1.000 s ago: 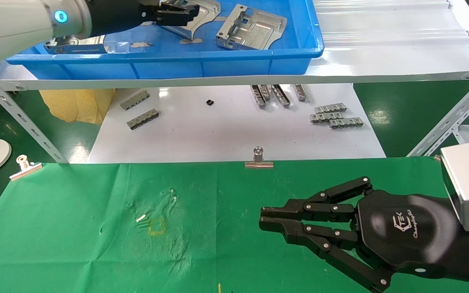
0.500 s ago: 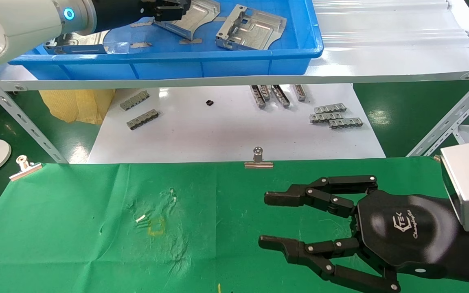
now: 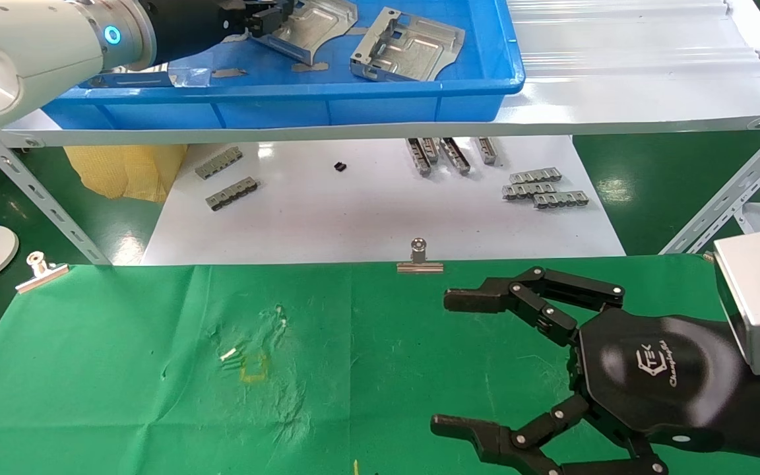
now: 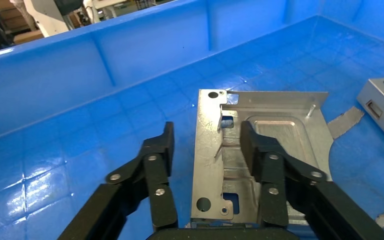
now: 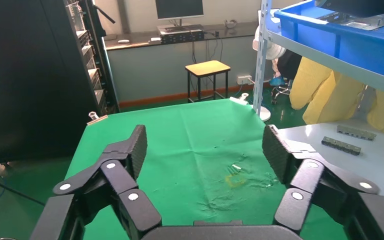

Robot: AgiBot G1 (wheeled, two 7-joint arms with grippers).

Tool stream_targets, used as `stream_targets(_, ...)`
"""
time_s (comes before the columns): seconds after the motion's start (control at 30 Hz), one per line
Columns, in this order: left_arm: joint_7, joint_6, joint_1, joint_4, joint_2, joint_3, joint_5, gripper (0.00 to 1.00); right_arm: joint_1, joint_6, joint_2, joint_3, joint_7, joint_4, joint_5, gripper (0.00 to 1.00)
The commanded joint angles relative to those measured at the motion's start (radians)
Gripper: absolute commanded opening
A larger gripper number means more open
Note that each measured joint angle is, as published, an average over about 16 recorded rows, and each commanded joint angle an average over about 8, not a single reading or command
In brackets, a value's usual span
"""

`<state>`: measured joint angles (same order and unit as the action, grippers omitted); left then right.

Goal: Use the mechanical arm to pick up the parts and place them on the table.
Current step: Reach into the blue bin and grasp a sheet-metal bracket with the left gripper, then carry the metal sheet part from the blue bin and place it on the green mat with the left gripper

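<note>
My left gripper [image 3: 268, 13] reaches into the blue bin [image 3: 287, 105] on the shelf. In the left wrist view it [image 4: 206, 135] is open, one finger on a silver stamped part [image 4: 280, 135] and the other outside that part's edge, over the blue floor. The same part shows in the head view [image 3: 317, 23]. A second part [image 3: 410, 46] lies to its right in the bin, apart from the fingers. My right gripper [image 3: 452, 363], black with the TEK logo, hovers wide open and empty over the green table [image 3: 123, 369]; it also shows in the right wrist view [image 5: 205, 140].
The bin stands on a white metal shelf [image 3: 617, 86]. Below it a white board [image 3: 380, 218] carries grey comb-like strips [image 3: 545, 188]. Binder clips [image 3: 419, 260] edge the cloth. Thin grey slivers [image 4: 345, 122] lie on the bin floor.
My right gripper has opened from shut to wide open, staying in place. My left arm has shifted slightly deeper into the bin over the part.
</note>
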<state>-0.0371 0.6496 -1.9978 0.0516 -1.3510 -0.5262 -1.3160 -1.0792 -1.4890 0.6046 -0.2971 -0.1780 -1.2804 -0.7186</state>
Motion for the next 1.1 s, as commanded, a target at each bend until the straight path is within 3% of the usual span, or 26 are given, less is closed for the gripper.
stream_targets(0.03,-0.010,-0.001,0.001,0.001,0.000,0.000,0.003,0.00,0.000,0.000,0.000,0.000,0.000,0.000,0.000,1.00)
stream_targets(0.77,0.001,0.020,-0.021,0.042,0.009,-0.004,0.025,0.00,0.000,0.001,-0.001,-0.001,0.001,0.000,0.001,1.00)
stream_targets(1.1,0.134,0.206,-0.058,0.053,0.088,0.018,0.063,0.00,0.000,0.001,-0.001,-0.002,0.001,0.000,0.001,1.00)
